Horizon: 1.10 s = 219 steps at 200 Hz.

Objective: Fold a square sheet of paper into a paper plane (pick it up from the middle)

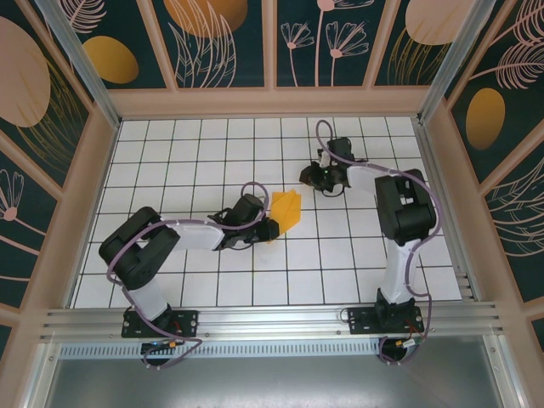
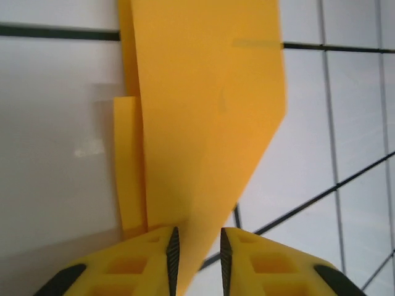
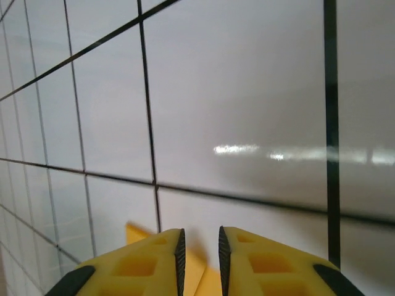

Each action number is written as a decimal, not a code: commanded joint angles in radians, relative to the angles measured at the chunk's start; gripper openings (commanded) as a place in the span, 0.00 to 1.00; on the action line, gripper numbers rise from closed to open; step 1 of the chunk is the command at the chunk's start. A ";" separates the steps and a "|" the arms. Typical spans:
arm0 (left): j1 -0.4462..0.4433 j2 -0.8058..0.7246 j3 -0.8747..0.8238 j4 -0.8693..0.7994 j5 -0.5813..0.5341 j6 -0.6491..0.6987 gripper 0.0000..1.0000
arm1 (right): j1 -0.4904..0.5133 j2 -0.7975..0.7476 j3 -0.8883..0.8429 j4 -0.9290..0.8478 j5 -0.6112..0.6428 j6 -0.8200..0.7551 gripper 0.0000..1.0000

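Under me lies the bench [image 1: 204, 153] — white tiles ruled by dark grid lines, with glare streaking one tile. Dark panels [image 1: 336, 42] painted with pale leaves and orange ovals wall it in, framed by peach-coloured bars [image 1: 272, 102]. An aluminium rail [image 1: 272, 321] runs along the near edge.

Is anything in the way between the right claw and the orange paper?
No, nothing I can see. Bare white tiles are all that lie between the right gripper and the orange paper. The paper is very close, and its corner pokes out right beside the claw's fingertips.
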 commanded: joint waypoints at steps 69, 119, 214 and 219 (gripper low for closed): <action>0.093 -0.237 -0.146 0.008 -0.225 -0.171 0.67 | 0.093 -0.139 -0.203 0.077 -0.098 0.129 0.45; 0.097 -0.229 -0.152 0.008 -0.228 -0.178 0.75 | 0.130 -0.073 -0.170 0.082 -0.112 0.140 0.39; 0.103 -0.221 -0.153 0.008 -0.231 -0.172 0.83 | 0.164 -0.013 -0.129 0.082 -0.173 0.146 0.33; 0.104 -0.221 -0.153 0.009 -0.230 -0.172 0.83 | 0.167 -0.012 -0.131 0.086 -0.181 0.151 0.33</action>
